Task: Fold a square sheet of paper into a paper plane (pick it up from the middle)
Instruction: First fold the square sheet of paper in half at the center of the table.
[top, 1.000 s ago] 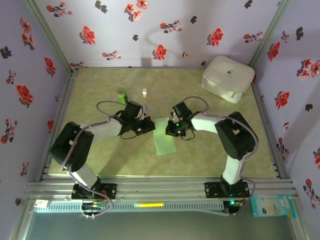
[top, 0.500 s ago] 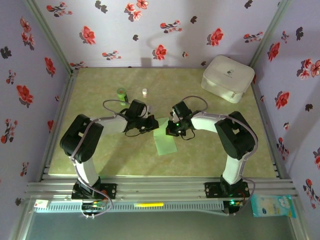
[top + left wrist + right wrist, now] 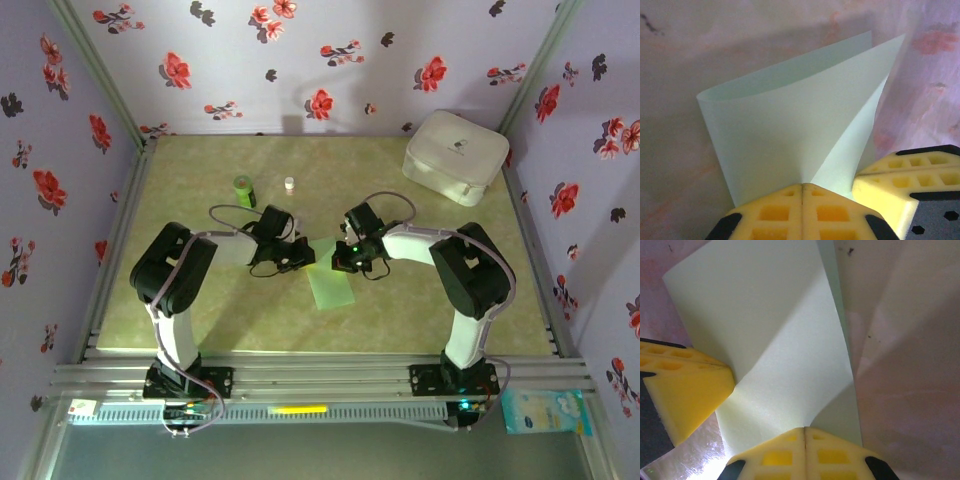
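1. The thin pale green square sheet of paper (image 3: 331,282) is seen near the middle of the mottled yellow-green table (image 3: 230,320), between the two arms. Its near part lies flat.
2. The left gripper (image 3: 802,190) is closed on the sheet's far part. Its yellow pads (image 3: 775,215) are pressed together and the paper curls up from them.
3. The right gripper (image 3: 804,432) is likewise clamped shut on the sheet, just beside the left one.
4. A small green cylindrical bottle (image 3: 244,190) and a white rounded case (image 3: 456,155) are set farther back, well apart from the paper.
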Available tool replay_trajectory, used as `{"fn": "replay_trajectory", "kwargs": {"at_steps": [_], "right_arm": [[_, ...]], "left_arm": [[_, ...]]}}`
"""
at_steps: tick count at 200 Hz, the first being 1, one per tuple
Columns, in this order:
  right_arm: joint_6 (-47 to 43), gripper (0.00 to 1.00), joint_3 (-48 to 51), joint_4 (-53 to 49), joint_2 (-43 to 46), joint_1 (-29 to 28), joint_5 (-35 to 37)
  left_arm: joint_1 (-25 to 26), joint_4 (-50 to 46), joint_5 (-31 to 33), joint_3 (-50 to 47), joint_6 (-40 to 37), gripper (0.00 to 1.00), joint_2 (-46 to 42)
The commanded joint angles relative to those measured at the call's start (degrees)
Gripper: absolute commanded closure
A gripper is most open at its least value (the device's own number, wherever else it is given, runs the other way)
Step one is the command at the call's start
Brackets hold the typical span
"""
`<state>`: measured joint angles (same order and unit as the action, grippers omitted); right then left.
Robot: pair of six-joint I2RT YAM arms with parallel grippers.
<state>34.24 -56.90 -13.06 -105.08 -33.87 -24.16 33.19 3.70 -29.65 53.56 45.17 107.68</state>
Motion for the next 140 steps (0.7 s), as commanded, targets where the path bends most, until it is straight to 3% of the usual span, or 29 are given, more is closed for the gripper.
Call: {"fn": "replay_trajectory", "kwargs": {"at_steps": [1, 78, 140], "right_arm": [[-0.68, 1.00, 3.13, -9.13, -3.22, 0.82, 5.70], [-0.18, 1.00, 3.26, -8.20, -3.25, 0.86, 5.00], [0.11, 1.00, 4.08, -8.02, -3.19, 0.82, 5.41]], "left_arm": [[-1.11, -4.09, 1.79, 1.87, -1.95, 0.94, -0.19], [-1.63, -5.02, 0.51, 6.19, -1.63, 0.92, 1.79], [-3.25, -3.12, 2.88, 3.05, -1.26, 0.92, 6.31]]}}
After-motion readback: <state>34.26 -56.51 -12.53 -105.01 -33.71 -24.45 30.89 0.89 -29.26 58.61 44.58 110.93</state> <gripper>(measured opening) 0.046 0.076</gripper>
